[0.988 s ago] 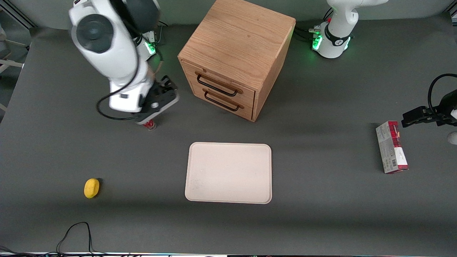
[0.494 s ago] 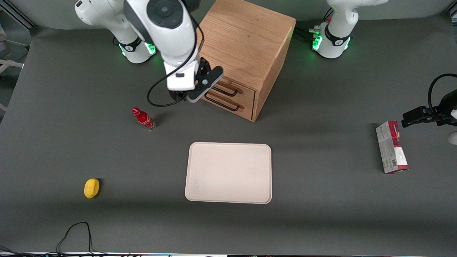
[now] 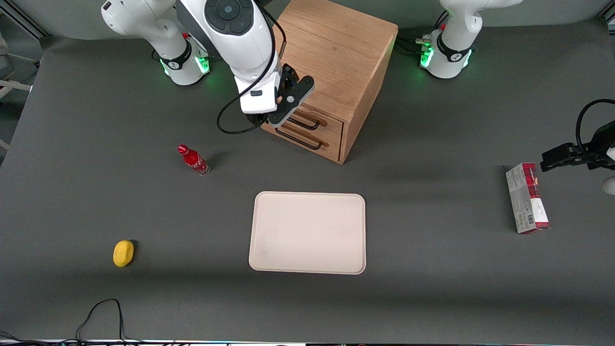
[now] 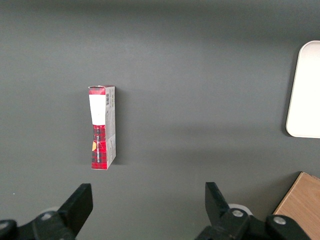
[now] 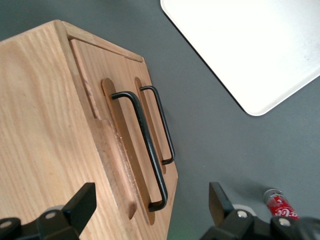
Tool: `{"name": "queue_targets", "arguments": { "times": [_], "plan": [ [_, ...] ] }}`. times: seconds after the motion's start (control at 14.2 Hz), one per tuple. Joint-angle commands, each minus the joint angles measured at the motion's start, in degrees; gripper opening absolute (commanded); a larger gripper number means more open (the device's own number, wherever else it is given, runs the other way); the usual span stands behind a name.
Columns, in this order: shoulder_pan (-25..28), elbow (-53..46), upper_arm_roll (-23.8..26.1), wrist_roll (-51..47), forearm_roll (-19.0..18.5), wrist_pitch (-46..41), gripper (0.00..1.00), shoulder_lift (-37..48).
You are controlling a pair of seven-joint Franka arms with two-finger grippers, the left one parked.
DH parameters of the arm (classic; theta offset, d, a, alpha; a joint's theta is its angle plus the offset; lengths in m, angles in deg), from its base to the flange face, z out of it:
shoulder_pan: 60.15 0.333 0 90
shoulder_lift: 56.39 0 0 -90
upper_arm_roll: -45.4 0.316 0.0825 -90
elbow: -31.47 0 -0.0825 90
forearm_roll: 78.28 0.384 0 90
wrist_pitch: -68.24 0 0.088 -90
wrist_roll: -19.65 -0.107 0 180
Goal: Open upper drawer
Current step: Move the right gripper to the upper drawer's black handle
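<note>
The boxy oak cabinet (image 3: 331, 48) stands at the back middle of the table. Its upper drawer (image 3: 331, 124) is shut, with its thin dark bar handle (image 3: 310, 126) partly covered by my arm. The lower drawer (image 3: 331, 145) is shut too. My right gripper (image 3: 283, 108) hovers high above the working-arm end of the upper handle, at the cabinet's front corner. In the right wrist view the gripper (image 5: 150, 206) is open, its fingers (image 5: 80, 205) well above the upper handle (image 5: 146, 145) without touching it. The upper drawer front (image 5: 122, 150) shows there.
A red bottle (image 3: 193, 159) stands nearer the front camera than the gripper, toward the working arm's end. A cream tray (image 3: 307, 233) lies in front of the cabinet. A yellow lemon (image 3: 123, 253) and a red-grey box (image 3: 526, 198) lie toward the table's two ends.
My right gripper has left the red bottle, which now stands free, and has moved over to the cabinet's front corner above the upper handle.
</note>
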Motion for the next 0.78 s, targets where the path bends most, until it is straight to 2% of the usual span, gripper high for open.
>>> {"name": "queue_targets", "arguments": {
  "times": [0.0, 0.21, 0.71],
  "plan": [
    [0.0, -1.0, -0.4, 4.9, 2.0, -0.3, 1.0, -0.7],
    [-0.1, 1.2, -1.3, 11.5, 2.0, -0.1, 1.0, 0.2],
    [0.0, 8.8, -1.6, 14.2, 1.8, 8.2, 1.0, 0.4]
  ]
}}
